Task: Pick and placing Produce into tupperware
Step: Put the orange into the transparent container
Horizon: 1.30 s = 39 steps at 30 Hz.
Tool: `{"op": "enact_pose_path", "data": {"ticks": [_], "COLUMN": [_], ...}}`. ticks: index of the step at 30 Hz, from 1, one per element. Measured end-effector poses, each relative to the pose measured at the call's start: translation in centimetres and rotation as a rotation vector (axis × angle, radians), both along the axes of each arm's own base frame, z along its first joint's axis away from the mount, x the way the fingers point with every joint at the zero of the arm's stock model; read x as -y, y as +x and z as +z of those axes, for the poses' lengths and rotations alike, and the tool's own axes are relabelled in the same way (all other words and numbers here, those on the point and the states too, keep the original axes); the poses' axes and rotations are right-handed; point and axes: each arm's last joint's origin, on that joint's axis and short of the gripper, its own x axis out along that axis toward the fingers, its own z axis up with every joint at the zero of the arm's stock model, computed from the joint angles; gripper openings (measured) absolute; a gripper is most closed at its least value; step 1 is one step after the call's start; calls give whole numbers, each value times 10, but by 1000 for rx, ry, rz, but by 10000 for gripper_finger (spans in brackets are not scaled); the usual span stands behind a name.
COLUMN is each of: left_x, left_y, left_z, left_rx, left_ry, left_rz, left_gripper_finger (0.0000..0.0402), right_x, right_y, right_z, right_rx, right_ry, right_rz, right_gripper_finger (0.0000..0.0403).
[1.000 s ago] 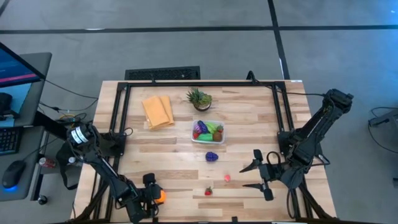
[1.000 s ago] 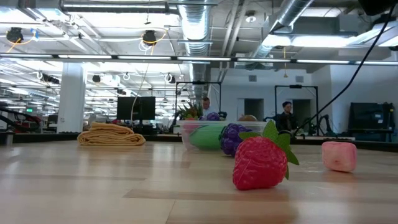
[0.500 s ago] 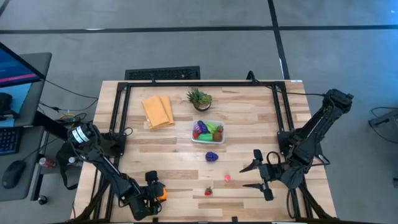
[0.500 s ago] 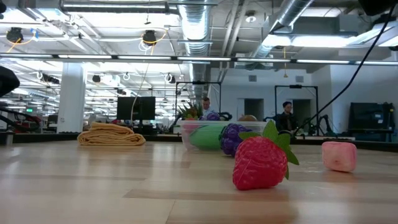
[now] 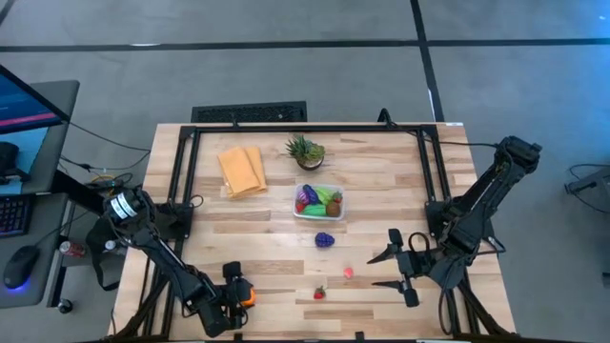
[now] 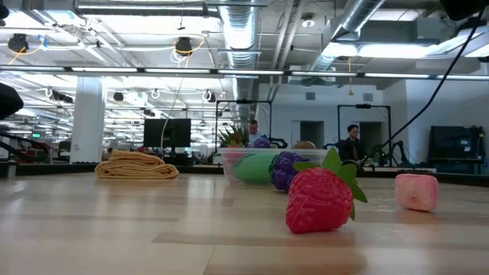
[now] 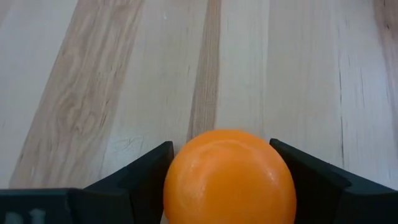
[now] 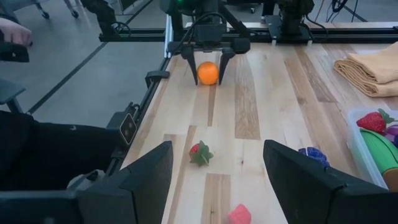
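An orange toy fruit [image 7: 229, 177] sits on the table near the front left corner, with my left gripper [image 5: 238, 293] shut on it; the right wrist view shows both far off, the fruit [image 8: 208, 73] between the fingers. My right gripper [image 5: 400, 272] hangs open above the front right, holding nothing. The clear tupperware [image 5: 340, 211] at mid-table holds purple, green and red produce. On the wood lie a purple grape bunch [image 5: 325, 239], a pink piece [image 5: 348, 272] and a red strawberry [image 5: 320, 292]. My left gripper pinches the orange fruit between its two fingers, one on each of the fruit's opposite sides [image 7: 175, 180]. The fingers [image 8: 186, 62] slant down at it from the table's left. The fruit's underside rests on the table.
A folded yellow-orange cloth [image 5: 241, 170] and a small spiky potted plant [image 5: 305, 151] stand at the back of the table. A black frame [image 5: 186, 162] runs along the table's left, far and right sides. People show in the room beyond.
My left gripper's fingers have drawn in on the orange fruit, and less of the fruit shows beside them in the high view. The fruit stays on the table.
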Motion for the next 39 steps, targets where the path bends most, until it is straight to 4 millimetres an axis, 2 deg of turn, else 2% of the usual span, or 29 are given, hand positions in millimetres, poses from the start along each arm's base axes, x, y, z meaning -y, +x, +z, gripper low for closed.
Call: {"op": "enact_pose_path", "data": {"ticks": [5,18,25,32,39], "left_x": [0,-1,-10,-28,-53], "left_y": [0,1,4,13,32], "left_z": [0,3,30,58,67], "left_rx": [0,34,156,267,265], "left_ry": [-1,29,112,236,344], "left_rz": [0,4,-1,5,28], "left_gripper_finger": [236,239,239,239,239], "right_x": [0,0,0,0,1], "right_y": [0,0,0,0,-1], "right_z": [0,0,0,-1,-2], "right_rx": [0,-3,-3,-11,-13], "right_ry": [0,-4,-4,-11,-22], "right_rz": [0,0,1,3,6], "right_gripper_finger": [246,246,246,246,246]}}
